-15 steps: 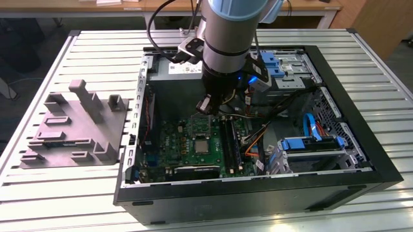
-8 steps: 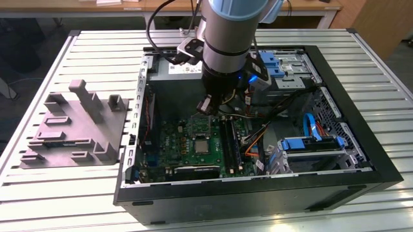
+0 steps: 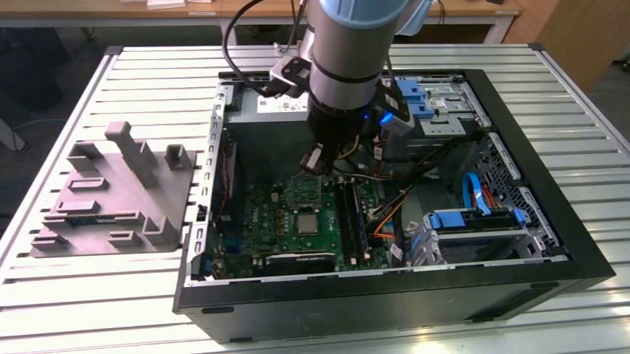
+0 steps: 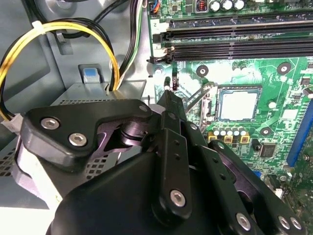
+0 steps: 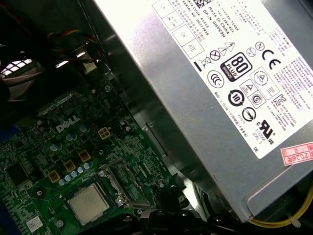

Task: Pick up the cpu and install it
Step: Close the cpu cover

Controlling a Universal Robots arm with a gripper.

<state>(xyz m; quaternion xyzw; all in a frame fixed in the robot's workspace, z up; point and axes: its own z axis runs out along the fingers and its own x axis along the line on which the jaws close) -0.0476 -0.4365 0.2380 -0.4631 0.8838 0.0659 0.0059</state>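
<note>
While the cpu (image 4: 238,105) sits in the socket (image 4: 213,94), the pincer (image 4: 168,95) hangs clenched, empty, nearby

The cpu (image 5: 88,204) sits in its socket on the green motherboard (image 5: 44,161), beside the grey power supply (image 5: 215,98).

We look down from above and in front in the exterior view, taking in the whole open computer case (image 3: 394,184) on the slatted table (image 3: 118,295), with the arm (image 3: 350,66) reaching into it. In the second wrist view we sit just behind the gripper (image 4: 168,95), looking past its fingers at the motherboard (image 4: 274,98) close below. The first wrist view faces the board too, beside the power supply (image 5: 220,88). All three share the cpu (image 3: 308,221) (image 4: 238,105) (image 5: 88,204), just beyond the fingertips.
</note>
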